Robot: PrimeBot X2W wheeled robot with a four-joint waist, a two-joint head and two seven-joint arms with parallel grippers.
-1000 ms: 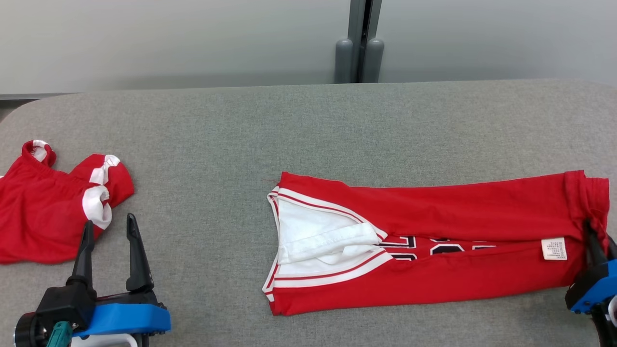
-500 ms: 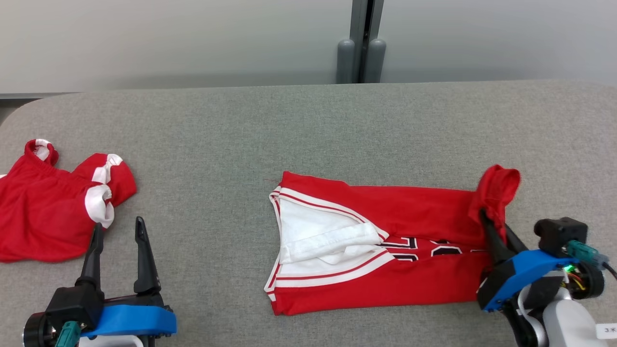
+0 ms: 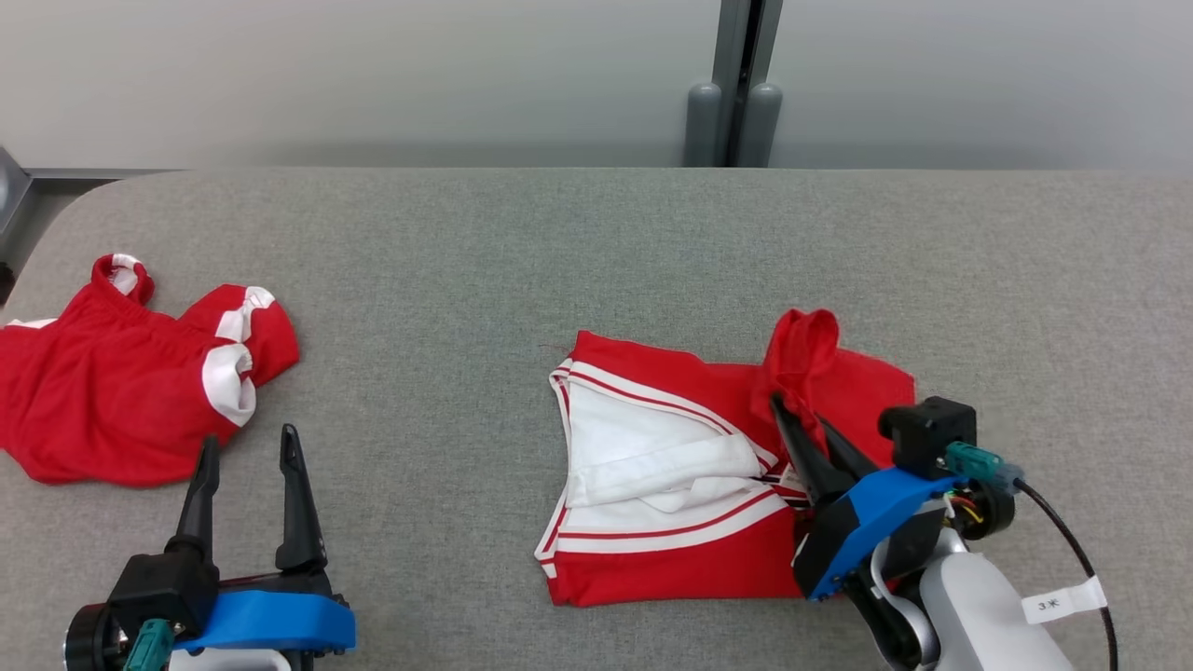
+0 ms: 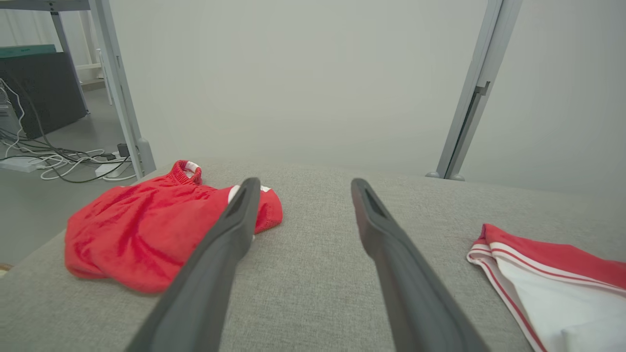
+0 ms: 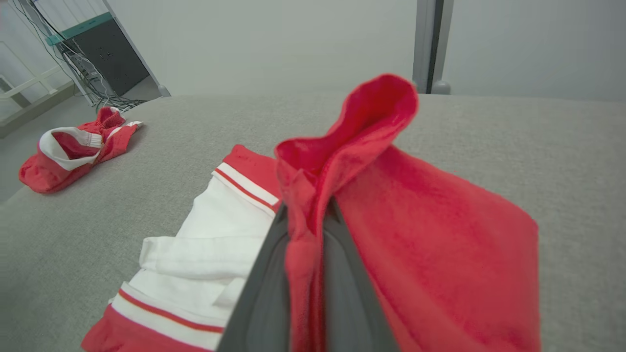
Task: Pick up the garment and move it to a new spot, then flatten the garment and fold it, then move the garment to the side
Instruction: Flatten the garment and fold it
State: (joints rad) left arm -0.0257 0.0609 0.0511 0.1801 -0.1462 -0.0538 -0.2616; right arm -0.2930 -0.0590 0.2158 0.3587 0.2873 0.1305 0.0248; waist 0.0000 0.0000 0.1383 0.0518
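— What does the shirt (image 3: pixel 652 570) look like?
— Red, with white stripes and a white inside. It lies in the middle of the table (image 3: pixel 596 242), one red end held up.
— Who holds it?
— The right gripper (image 3: pixel 792 415), pinched tight on that end. The left gripper (image 3: pixel 249 438) gapes wide, empty.
— How many clothes?
— Two: the shirt and a crumpled red cloth (image 3: pixel 102 391), far left.
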